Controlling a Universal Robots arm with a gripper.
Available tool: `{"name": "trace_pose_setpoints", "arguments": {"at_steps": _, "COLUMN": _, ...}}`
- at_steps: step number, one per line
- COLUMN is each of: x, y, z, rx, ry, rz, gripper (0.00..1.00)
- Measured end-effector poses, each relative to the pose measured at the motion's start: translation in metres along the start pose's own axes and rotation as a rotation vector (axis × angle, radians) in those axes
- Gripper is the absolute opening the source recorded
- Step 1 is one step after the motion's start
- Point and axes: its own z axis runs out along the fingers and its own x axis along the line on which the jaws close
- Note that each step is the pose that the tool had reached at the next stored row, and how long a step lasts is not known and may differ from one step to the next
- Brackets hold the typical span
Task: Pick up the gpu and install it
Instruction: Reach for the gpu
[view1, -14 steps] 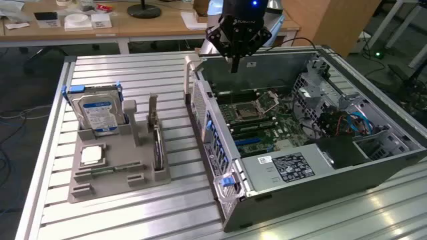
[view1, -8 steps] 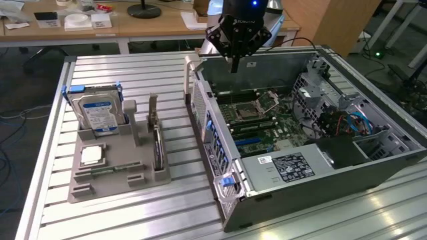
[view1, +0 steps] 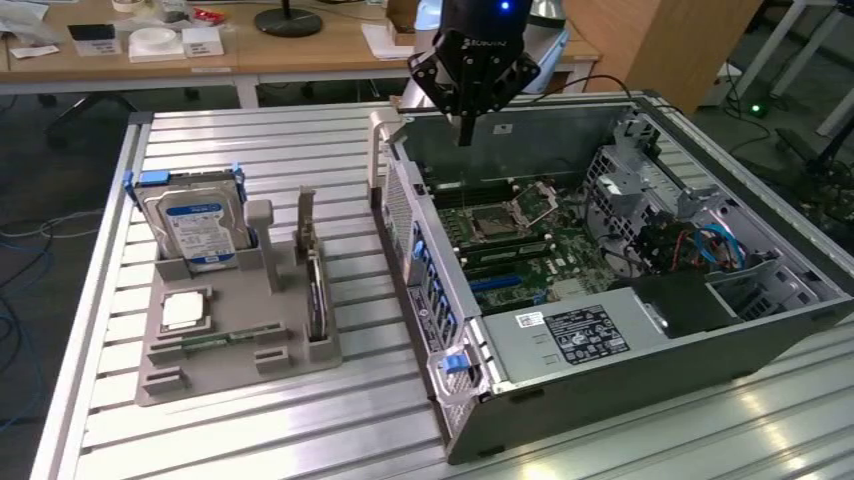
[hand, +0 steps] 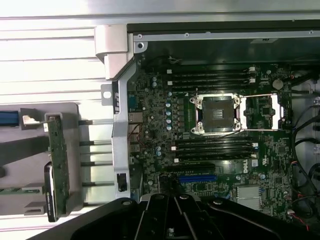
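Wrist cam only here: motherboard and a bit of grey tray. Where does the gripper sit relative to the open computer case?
Observer: The black gripper hangs over the open grey computer case, apparently above its rim, touching nothing.
Operator: Carrying anything?
Observer: No. It is shut and empty.
Operator: And the gpu?
Observer: The thin green-and-black gpu card stands on edge in the grey holder tray, on the exterior view's left of the case.

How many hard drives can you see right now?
1. The hard drive stands upright in the grey holder on the exterior view's left, beside the open computer case; others may be hidden inside it.
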Motion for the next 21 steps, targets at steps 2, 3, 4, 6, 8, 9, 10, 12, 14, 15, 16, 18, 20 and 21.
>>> {"name": "trace_pose_setpoints", "arguments": {"at_steps": 2, "x": 0.002, "y": -0.0001, "z": -0.0001, "rx": 0.0000, "ry": 0.0000, "rz": 0.000, "gripper": 0.11}}
{"name": "trace_pose_setpoints", "arguments": {"at_steps": 3, "x": 0.003, "y": -0.0002, "z": -0.0001, "rx": 0.0000, "ry": 0.0000, "rz": 0.000, "gripper": 0.11}}
{"name": "trace_pose_setpoints", "arguments": {"at_steps": 4, "x": 0.004, "y": -0.0002, "z": 0.0000, "rx": -0.0001, "ry": -0.0001, "rz": 0.000, "gripper": 0.11}}
{"name": "trace_pose_setpoints", "arguments": {"at_steps": 6, "x": 0.005, "y": -0.0003, "z": -0.0001, "rx": 0.0000, "ry": 0.0000, "rz": 0.000, "gripper": 0.11}}
{"name": "trace_pose_setpoints", "arguments": {"at_steps": 8, "x": 0.006, "y": -0.0004, "z": -0.0002, "rx": 0.0000, "ry": 0.0001, "rz": 0.000, "gripper": 0.11}}
{"name": "trace_pose_setpoints", "arguments": {"at_steps": 9, "x": 0.007, "y": -0.0004, "z": -0.0002, "rx": 0.0000, "ry": 0.0000, "rz": 0.000, "gripper": 0.11}}
{"name": "trace_pose_setpoints", "arguments": {"at_steps": 10, "x": 0.008, "y": -0.0005, "z": -0.0002, "rx": 0.0000, "ry": 0.0000, "rz": 0.000, "gripper": 0.11}}
{"name": "trace_pose_setpoints", "arguments": {"at_steps": 12, "x": 0.009, "y": -0.0006, "z": -0.0003, "rx": 0.0000, "ry": 0.0001, "rz": 0.000, "gripper": 0.11}}
{"name": "trace_pose_setpoints", "arguments": {"at_steps": 14, "x": 0.011, "y": -0.0007, "z": -0.0003, "rx": 0.0000, "ry": 0.0000, "rz": 0.000, "gripper": 0.11}}
{"name": "trace_pose_setpoints", "arguments": {"at_steps": 15, "x": 0.012, "y": -0.0008, "z": -0.0003, "rx": 0.0000, "ry": 0.0000, "rz": 0.000, "gripper": 0.11}}
{"name": "trace_pose_setpoints", "arguments": {"at_steps": 16, "x": 0.013, "y": -0.0008, "z": -0.0003, "rx": 0.0000, "ry": 0.0000, "rz": 0.000, "gripper": 0.11}}
{"name": "trace_pose_setpoints", "arguments": {"at_steps": 18, "x": 0.015, "y": -0.0009, "z": -0.0004, "rx": 0.0000, "ry": 0.0000, "rz": 0.000, "gripper": 0.11}}
{"name": "trace_pose_setpoints", "arguments": {"at_steps": 20, "x": 0.017, "y": -0.0011, "z": -0.0004, "rx": -0.0001, "ry": 0.0000, "rz": 0.000, "gripper": 0.11}}
{"name": "trace_pose_setpoints", "arguments": {"at_steps": 21, "x": 0.018, "y": -0.0011, "z": -0.0005, "rx": -0.0001, "ry": 0.0000, "rz": 0.000, "gripper": 0.11}}
